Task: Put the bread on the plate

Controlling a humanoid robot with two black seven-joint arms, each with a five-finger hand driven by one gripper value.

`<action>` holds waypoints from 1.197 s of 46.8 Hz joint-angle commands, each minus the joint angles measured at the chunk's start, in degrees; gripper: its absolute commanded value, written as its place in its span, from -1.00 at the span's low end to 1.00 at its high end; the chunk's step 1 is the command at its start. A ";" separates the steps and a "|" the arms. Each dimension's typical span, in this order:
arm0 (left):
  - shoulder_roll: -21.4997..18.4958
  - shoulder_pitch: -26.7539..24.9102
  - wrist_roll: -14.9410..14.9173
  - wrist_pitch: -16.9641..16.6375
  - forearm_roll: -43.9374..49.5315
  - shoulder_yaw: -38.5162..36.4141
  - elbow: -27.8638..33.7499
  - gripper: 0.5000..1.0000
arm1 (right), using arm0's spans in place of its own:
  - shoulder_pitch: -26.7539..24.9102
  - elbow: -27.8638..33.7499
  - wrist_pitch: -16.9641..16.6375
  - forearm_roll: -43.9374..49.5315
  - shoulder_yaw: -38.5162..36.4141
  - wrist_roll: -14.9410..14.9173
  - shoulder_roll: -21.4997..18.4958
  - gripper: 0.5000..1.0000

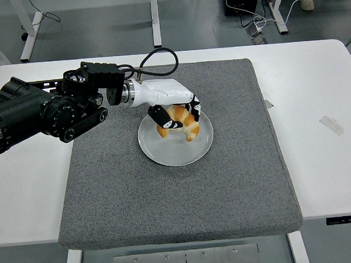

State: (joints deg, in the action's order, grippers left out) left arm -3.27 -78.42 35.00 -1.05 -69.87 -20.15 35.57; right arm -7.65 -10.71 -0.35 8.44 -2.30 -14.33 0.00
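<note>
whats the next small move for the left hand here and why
Probably open the fingers and let go. The left hand holds the croissant low over the grey plate, inside its rim, seemingly at or just above the surface, so releasing should leave it on the plate rather than the mat.
</note>
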 commanded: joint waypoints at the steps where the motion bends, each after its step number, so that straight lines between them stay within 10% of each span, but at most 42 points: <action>1: 0.02 0.81 0.00 -0.35 0.00 -0.06 -0.15 -1.00 | 0.00 -0.01 0.00 0.00 0.02 0.00 0.00 1.00; 34: 0.11 2.31 0.00 -1.14 0.09 -0.59 -0.76 -0.97 | 0.00 0.08 0.00 0.00 0.02 0.00 0.00 1.00; 47: 0.02 2.84 0.00 -3.25 1.84 0.20 -0.76 0.66 | 0.00 0.08 0.00 0.00 0.02 0.00 0.00 1.00; 56: 0.02 2.57 0.00 -3.43 5.71 0.29 -0.76 0.89 | 0.00 -0.01 0.00 0.00 0.02 0.00 0.00 1.00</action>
State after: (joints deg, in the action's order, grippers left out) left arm -3.26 -75.61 35.00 -4.49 -65.41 -19.86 34.81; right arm -7.65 -10.65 -0.35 8.44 -2.28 -14.33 0.00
